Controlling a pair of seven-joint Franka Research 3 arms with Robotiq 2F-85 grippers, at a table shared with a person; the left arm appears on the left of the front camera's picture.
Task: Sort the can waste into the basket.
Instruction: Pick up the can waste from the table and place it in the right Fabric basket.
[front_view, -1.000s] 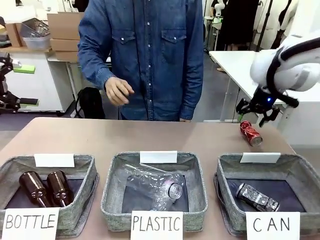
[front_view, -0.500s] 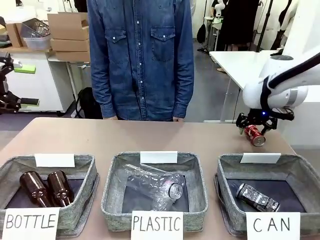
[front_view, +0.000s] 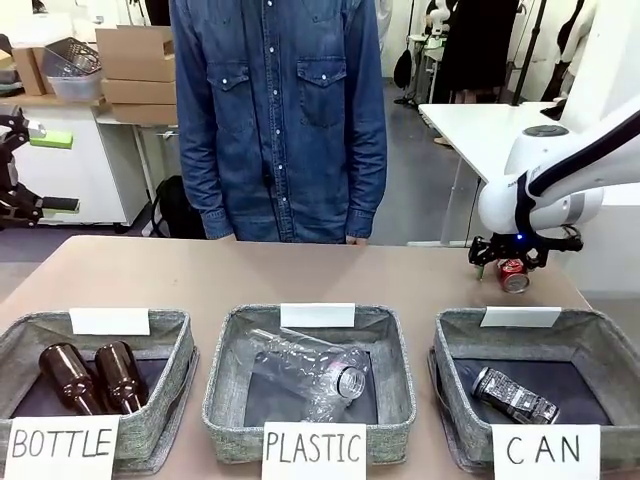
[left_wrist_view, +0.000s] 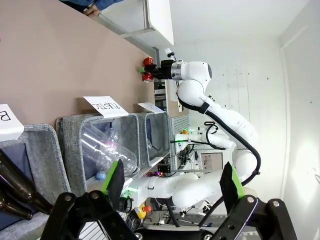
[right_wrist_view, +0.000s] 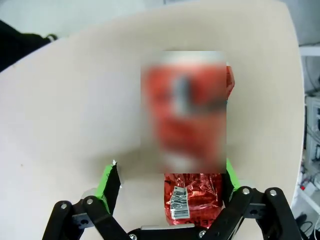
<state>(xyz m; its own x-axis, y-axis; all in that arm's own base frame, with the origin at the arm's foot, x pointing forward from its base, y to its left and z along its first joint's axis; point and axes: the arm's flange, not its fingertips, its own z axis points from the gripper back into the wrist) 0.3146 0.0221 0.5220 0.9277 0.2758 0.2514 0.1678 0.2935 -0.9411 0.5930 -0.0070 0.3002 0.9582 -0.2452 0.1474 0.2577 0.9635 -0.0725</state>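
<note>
Across the tan desk (front_view: 300, 270) a person in a denim shirt stands at the far edge, and three grey baskets line our near edge; the right-hand one, the basket (front_view: 600, 345) signed CAN, already holds the silver and black can (front_view: 514, 395); the red can (front_view: 513, 275) lies on the bare desk at the far right, just beyond that basket's back rim. Our right claw (front_view: 512, 262) is down over it with fingers spread wide and holding nothing yet; in the right wrist view the red can (right_wrist_view: 192, 200) sits between the two green pads (right_wrist_view: 109, 182), nearer the right-hand pad than the other, its long axis running away from the claw along the line of the fingers, so we judge the fingers would close across its narrow width; much of the can there is blurred, so we cannot tell whether a pad touches it. Our left claw (left_wrist_view: 172, 187) hangs wide and empty over the bottle end of the desk, well apart from the can; the right arm is plainly the nearer one.
</note>
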